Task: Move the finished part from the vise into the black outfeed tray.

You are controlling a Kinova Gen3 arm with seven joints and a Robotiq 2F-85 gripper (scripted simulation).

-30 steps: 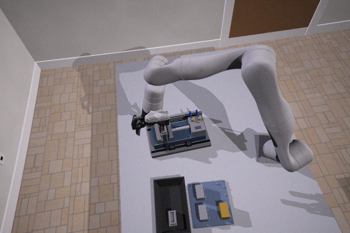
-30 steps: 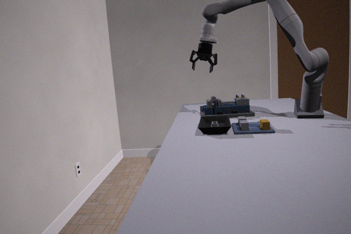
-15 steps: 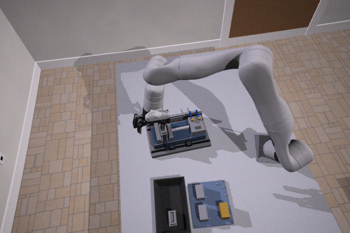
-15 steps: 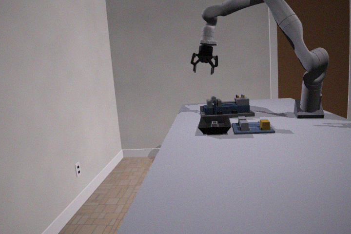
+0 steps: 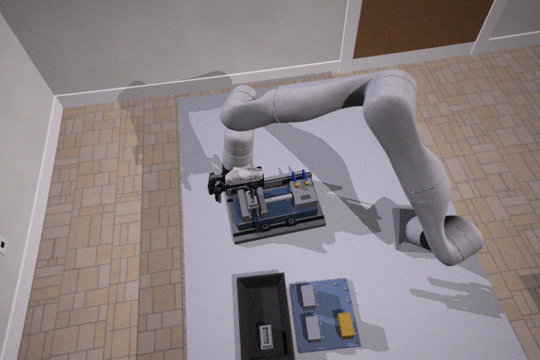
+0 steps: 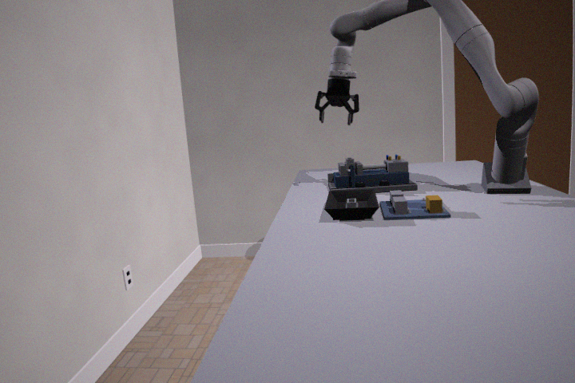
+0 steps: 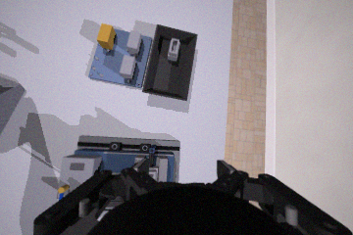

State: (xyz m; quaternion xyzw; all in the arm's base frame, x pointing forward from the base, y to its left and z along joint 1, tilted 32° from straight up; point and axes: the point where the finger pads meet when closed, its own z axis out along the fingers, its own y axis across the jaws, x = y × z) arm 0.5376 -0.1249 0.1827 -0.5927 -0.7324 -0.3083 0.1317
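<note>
The vise (image 5: 274, 208) (image 6: 371, 177) (image 7: 121, 160) stands on the table with a blue body and grey jaws. The finished part (image 5: 251, 200) (image 6: 350, 161) (image 7: 154, 172) sits between the jaws at its left end in the top and exterior views; a finger partly hides it in the wrist view. My gripper (image 6: 335, 121) (image 7: 182, 166) is open and empty, pointing down high above the vise's left end. The black outfeed tray (image 5: 259, 295) (image 6: 351, 214) (image 7: 166, 78) holds one pocketed part (image 5: 271, 337) (image 6: 351, 204) (image 7: 174, 55) near its end farther from the vise.
A blue plate (image 5: 330, 304) (image 6: 414, 213) (image 7: 113, 64) beside the tray bears two grey blocks and a yellow block (image 5: 346, 325) (image 6: 434, 203) (image 7: 106, 35). Blue and yellow fittings (image 5: 296, 178) stick up at the vise's right end. The arm's base is at the table's right.
</note>
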